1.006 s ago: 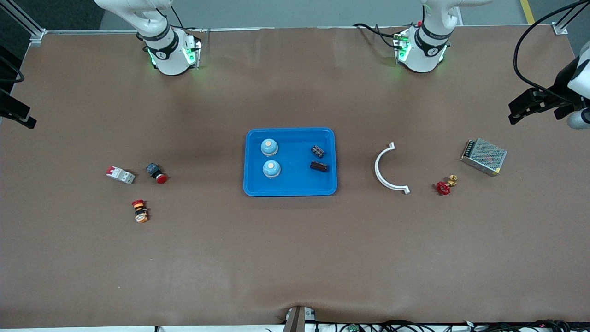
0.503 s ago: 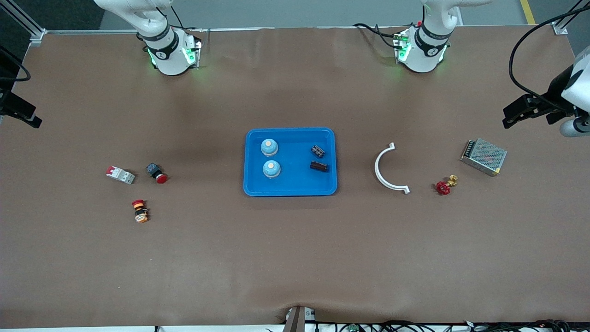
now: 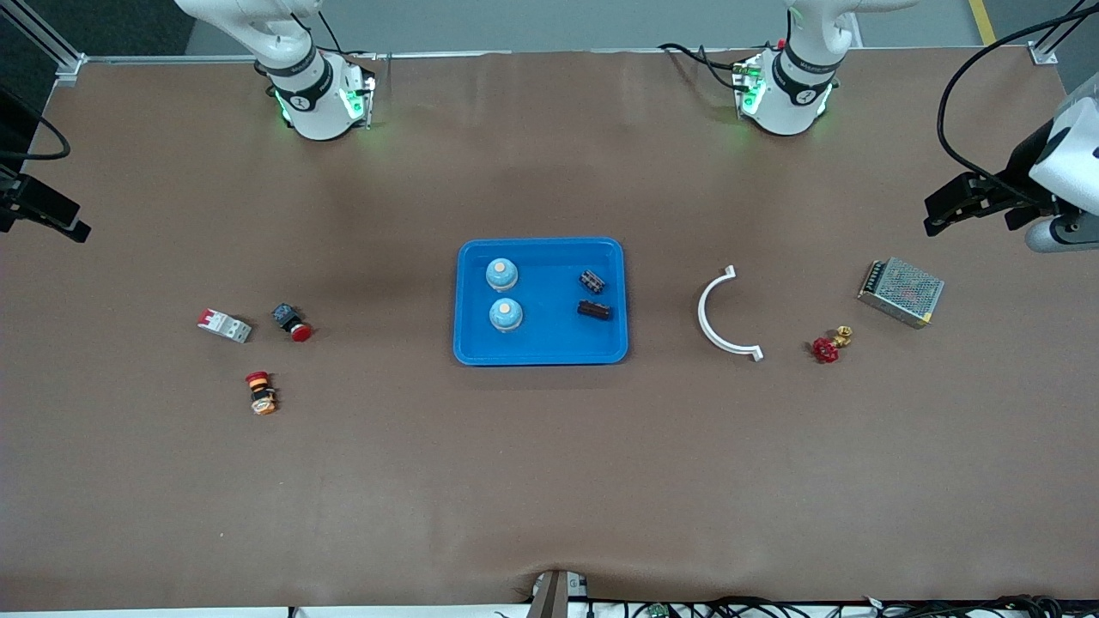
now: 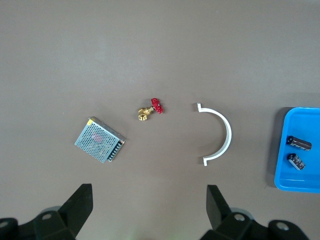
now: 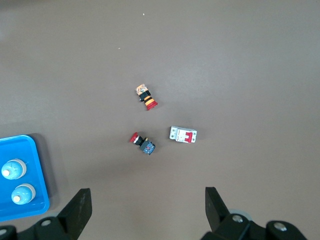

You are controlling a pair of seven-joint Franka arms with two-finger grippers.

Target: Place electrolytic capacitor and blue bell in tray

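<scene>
Black fingers (image 4: 82, 202) both grippers spread wide, holding nothing.

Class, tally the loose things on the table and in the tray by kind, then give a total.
Bells: 2
Capacitors: 2
Push buttons: 2
Breaker: 1
White clamp: 1
Valve: 1
Power supply: 1
Total: 10

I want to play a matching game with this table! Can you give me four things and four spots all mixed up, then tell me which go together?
Things:
1. blue bells
2. white curved piece
3. metal mesh box
4. red-and-white switch

Spots:
A. toward the right arm's end of the table
B. in the tray
C. beside the red valve
D. nearest the left arm's end

Pairs: 1-B, 2-C, 3-D, 4-A
</scene>
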